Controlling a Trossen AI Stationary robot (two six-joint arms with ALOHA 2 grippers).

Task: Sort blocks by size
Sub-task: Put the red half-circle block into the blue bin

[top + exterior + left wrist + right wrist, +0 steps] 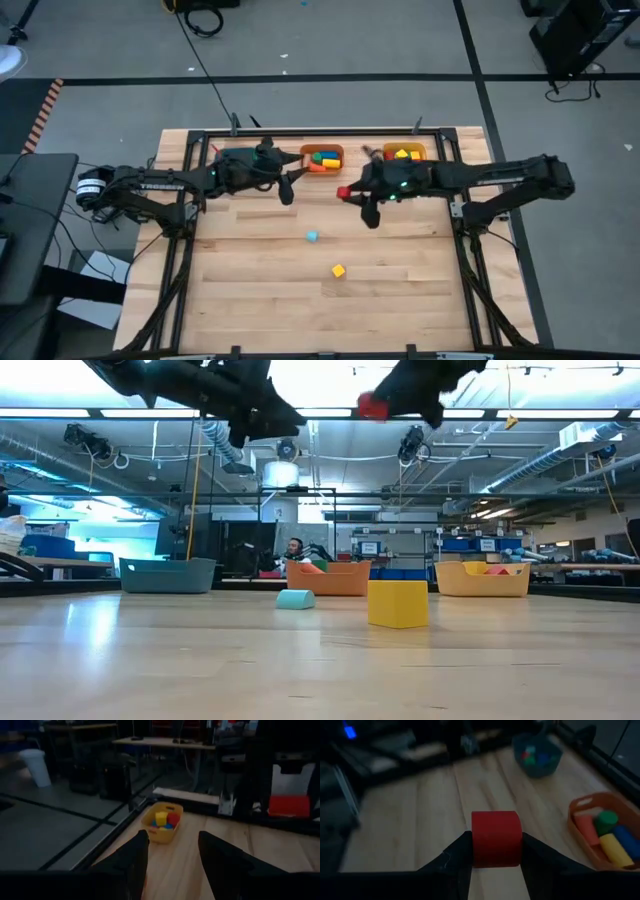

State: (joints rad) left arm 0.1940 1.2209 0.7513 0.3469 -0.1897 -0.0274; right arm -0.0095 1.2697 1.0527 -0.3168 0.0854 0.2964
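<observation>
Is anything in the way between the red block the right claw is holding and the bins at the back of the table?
Nothing visible. The right claw holds the red block up off the table, beside the orange bin and yellow bin. The left claw hangs off to the side, not between them.

Grey floor (330,45) crossed by dark tape lines surrounds the wooden desk (260,300). Ceiling strip lights (560,412) glow over distant workbenches (590,568); a person (293,550) sits beyond.

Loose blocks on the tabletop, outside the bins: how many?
2: a light blue block mid-table and a yellow cube nearer the front edge. A red block is aloft in the right gripper.
</observation>
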